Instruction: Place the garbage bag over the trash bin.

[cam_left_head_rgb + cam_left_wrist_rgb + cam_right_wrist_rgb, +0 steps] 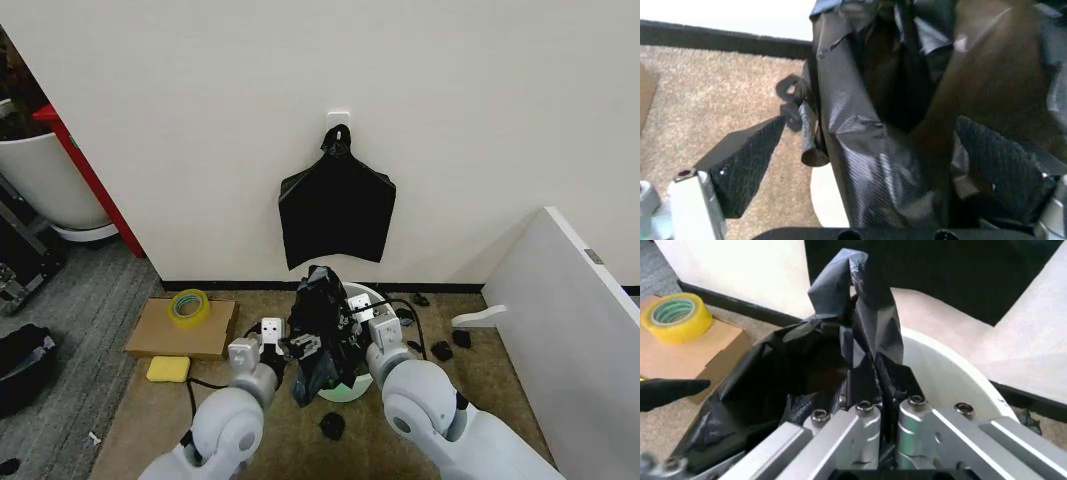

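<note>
Risk first, near to far. Right gripper (870, 390) clamped on a fold of the garbage bag (322, 325); fingers pressed together on thin film just inside the rim of the trash bin (358, 385). Thin crinkly plastic in a narrow pinch: likely to tear or slip if pulled sideways.

Left gripper (873, 165) spread wide, a fingertip (750, 160) on either side of the hanging bag, nothing clamped. If closed here, could catch several layers and hold the mouth shut instead of opening it.

Bag bunched upright between both grippers, over the bin at centre of the head view, draped partly down the bin's 9 o'clock side. Not yet spread around the rim. Light bin may tip or slide if dragged by the film.

Farther out: flat black bundle of bags (337, 210) on the wall at 12 o'clock; yellow tape roll (188, 306) on cardboard (185, 328) at 9 o'clock; black scraps (331, 426) on the carpet.

Hidden or unclear: bag mouth not locatable in the crumple; most of the bin rim covered; bin base out of sight; left gripper's far fingertip partly buried in film.
</note>
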### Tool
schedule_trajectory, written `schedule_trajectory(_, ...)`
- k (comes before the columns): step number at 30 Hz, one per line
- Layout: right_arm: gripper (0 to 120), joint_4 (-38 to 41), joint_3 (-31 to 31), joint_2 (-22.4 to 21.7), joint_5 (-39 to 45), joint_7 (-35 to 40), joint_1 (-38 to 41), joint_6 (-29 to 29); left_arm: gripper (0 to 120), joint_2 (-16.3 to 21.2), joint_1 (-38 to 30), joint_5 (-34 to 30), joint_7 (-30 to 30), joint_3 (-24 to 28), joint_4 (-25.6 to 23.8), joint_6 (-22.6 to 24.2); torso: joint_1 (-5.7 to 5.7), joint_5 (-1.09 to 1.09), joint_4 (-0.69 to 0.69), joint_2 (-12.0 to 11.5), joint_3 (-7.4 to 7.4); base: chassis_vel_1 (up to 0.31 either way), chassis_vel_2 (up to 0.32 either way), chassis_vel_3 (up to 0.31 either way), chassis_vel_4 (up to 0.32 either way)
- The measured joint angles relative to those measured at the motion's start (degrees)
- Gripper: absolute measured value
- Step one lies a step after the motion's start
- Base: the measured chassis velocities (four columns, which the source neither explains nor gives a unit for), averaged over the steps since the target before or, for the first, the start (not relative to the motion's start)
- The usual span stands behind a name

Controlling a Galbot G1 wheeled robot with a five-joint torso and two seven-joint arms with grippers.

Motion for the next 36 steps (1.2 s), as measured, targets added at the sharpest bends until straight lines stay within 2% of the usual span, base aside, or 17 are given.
schedule_trajectory(7, 0, -0.1, 0.2, 0.2, -0.2, 0.0, -0.4, 0.0, 100, -0.4, -6.5, -0.7, -3.7, 2.7, 2.8, 3.4, 0.0, 0.0, 0.0, 0.0, 0.0, 0.0, 0.0, 0.0, 0.0)
schedule_trajectory(12, 0, -0.3, 0.0, 0.6, -0.4, 0.0, -0.5, 0.0, 100, -0.9, -12.5, -5.3, -10.5, 4.5, 4.7, 8.9, 0.0, 0.0, -0.01, 0.0, 0.0, 0.0, 0.0, 0.0, 0.0)
schedule_trajectory(14, 0, -0.3, 0.0, 0.6, -0.4, 0.0, -0.5, 0.0, 100, -0.9, -12.5, -5.3, -10.5, 4.5, 4.7, 8.9, 0.0, 0.0, -0.01, 0.0, 0.0, 0.0, 0.0, 0.0, 0.0)
schedule_trajectory(16, 0, -0.4, 0.3, 0.7, -0.4, 0.0, -0.5, 0.0, 100, -1.4, -14.7, -7.1, -13.2, 6.2, 6.6, 11.4, 0.0, 0.0, 0.0, 0.0, 0.0, 0.0, 0.0, 0.0, 0.0)
schedule_trajectory(29, 0, -0.3, 0.8, 0.0, -0.2, 0.0, -0.7, 0.3, 98, -3.1, -18.1, -12.4, -16.4, 6.9, 11.5, 13.9, 0.0, 0.0, -0.01, 0.0, 0.0, 0.0, 0.0, 0.0, 0.0)
schedule_trajectory(35, 0, -0.2, 0.8, -0.2, -0.1, 0.0, -0.8, 0.4, 73, -3.7, -18.8, -12.4, -17.4, 7.3, 13.7, 13.3, 0.0, 0.01, 0.0, 0.0, -0.01, 0.0, 0.0, 0.0, 0.0)
schedule_trajectory(36, 0, -0.2, 0.8, -0.2, -0.1, 0.0, -0.8, 0.4, 73, -3.7, -18.8, -12.4, -17.4, 7.3, 13.7, 13.3, 0.0, 0.01, 0.0, 0.0, -0.01, 0.0, 0.0, 0.0, 0.0)
